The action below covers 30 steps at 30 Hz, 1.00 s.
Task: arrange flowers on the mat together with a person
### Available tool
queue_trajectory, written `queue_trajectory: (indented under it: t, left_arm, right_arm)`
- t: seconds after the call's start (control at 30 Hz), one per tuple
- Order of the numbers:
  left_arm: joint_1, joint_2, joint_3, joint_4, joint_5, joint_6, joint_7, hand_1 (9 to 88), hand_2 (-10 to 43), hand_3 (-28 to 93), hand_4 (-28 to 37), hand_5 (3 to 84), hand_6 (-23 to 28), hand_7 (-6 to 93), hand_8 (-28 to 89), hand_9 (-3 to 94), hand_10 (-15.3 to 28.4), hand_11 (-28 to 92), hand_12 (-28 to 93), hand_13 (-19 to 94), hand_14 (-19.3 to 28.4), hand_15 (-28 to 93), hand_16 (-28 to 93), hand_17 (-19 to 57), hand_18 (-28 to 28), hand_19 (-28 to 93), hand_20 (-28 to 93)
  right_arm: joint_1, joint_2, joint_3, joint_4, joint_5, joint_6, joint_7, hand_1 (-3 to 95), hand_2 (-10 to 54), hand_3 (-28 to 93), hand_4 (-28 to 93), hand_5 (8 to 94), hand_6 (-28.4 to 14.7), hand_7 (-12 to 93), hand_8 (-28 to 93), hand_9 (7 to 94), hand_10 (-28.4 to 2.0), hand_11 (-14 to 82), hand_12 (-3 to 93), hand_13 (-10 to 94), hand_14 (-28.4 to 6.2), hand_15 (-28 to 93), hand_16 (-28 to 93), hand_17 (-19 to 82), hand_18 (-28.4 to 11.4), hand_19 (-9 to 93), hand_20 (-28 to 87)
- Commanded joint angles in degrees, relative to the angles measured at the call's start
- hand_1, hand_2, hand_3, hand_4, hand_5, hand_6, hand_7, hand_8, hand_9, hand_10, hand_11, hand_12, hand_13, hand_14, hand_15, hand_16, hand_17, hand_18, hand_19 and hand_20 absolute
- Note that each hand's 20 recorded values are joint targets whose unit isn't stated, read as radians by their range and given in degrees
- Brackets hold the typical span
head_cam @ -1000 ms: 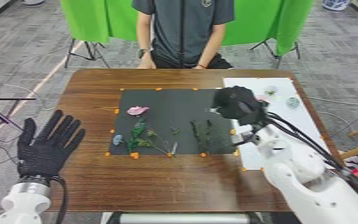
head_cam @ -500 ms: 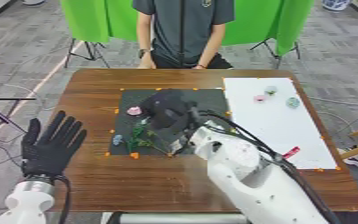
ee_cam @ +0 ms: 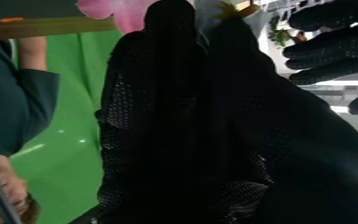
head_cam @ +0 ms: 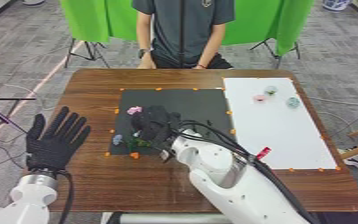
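Spreading petals (ee_cam: 133, 14) of bright pink

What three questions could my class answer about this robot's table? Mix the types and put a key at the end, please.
1. True or false: the robot's left hand is to the left of the dark mat, its fingers spread.

2. How many small flower heads lie on the white sheet?
A) one
B) three
C) six

3. Fill the gap: at the mat's left side, near the right hand, the blue flower is closer to the robot than the ____ flower.

Key: 1 true; 2 B; 3 pink.
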Motion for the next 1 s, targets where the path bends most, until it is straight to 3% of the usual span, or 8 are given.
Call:
queue_trajectory:
  t: [0.03,0.17,0.37,0.8,0.93,1.0]
  left_arm:
    - [2.51,-0.03,-0.94,-0.93,-0.05,-0.62,-0.62,25.6,14.2,64,-28.3,38.4,7.5,8.7,-10,28.2,13.8,17,4,23,12.6,19,-7,-5.1,12.3,28,11]
    - [3.38,-0.28,-0.92,-1.35,-0.23,-0.71,-0.21,25.6,14.4,64,-28.3,39.4,7.9,8.7,-10,31.6,14.8,18,5,25,13.1,20,-6,-5.3,12.6,28,11]
    - [2.55,-0.17,-0.61,-0.94,-0.23,-0.79,-1.02,25.3,14.5,64,-28.3,39.9,8.0,8.9,-10,32.5,14.9,18,6,25,13.7,21,-6,-5.5,13.0,29,11]
    - [1.91,0.02,-0.55,-0.53,-0.28,-0.73,-1.09,25.4,14.5,64,-28.3,40.1,8.1,8.9,-10,33.3,15.1,18,6,26,13.9,21,-6,-5.4,13.1,29,11]
    - [2.41,-0.16,-0.85,-0.74,-0.23,-0.86,-1.16,25.6,14.5,64,-28.3,40.2,8.0,8.9,-10,33.4,15.1,18,6,26,13.9,22,-6,-5.4,13.1,29,11]
    - [2.65,-0.22,-1.04,-0.80,-0.22,-0.84,-1.13,25.7,14.7,64,-28.3,40.2,8.1,8.9,-10,33.5,15.1,18,6,26,13.9,22,-6,-5.3,13.1,29,11]
  right_arm:
    - [-2.34,1.15,-1.45,0.19,-0.69,5.95,0.01,63.0,-9.5,67,-28,61.1,1.4,42,-4,76.3,-7.0,11.3,41.4,73,0.7,25,42,56,-1.5,82,5]
    - [-2.60,1.46,-2.52,0.51,-1.87,8.12,0.95,62.5,-9.5,67,-28,61.1,1.5,42,-5,76.4,-7.0,11.5,40.9,73,0.7,26,41,57,-2.7,81,5]
    - [-1.89,1.52,-4.32,3.37,-2.72,16.30,3.43,62.7,-9.5,66,-28,61.1,1.3,42,-5,76.2,-7.0,11.6,40.7,73,0.7,25,41,57,-2.8,81,5]
    - [-1.42,0.03,-2.77,5.75,-3.83,11.78,5.12,62.8,-9.5,66,-28,60.6,0.8,40,-6,73.4,-7.4,10.1,38.5,69,-0.2,25,39,54,-2.6,82,6]
    - [-1.67,0.11,-2.66,4.99,-3.21,10.75,5.85,62.5,-9.5,67,-28,61.9,0.1,30,-6,71.6,-8.5,9.7,35.9,68,-0.6,25,38,53,-3.4,83,5]
    - [-1.83,0.17,-2.81,4.75,-2.95,11.64,5.89,62.2,-9.5,67,-28,61.5,0.3,26,-11,68.2,-9.4,14.6,30.1,67,-0.7,26,38,51,-4.6,82,8]
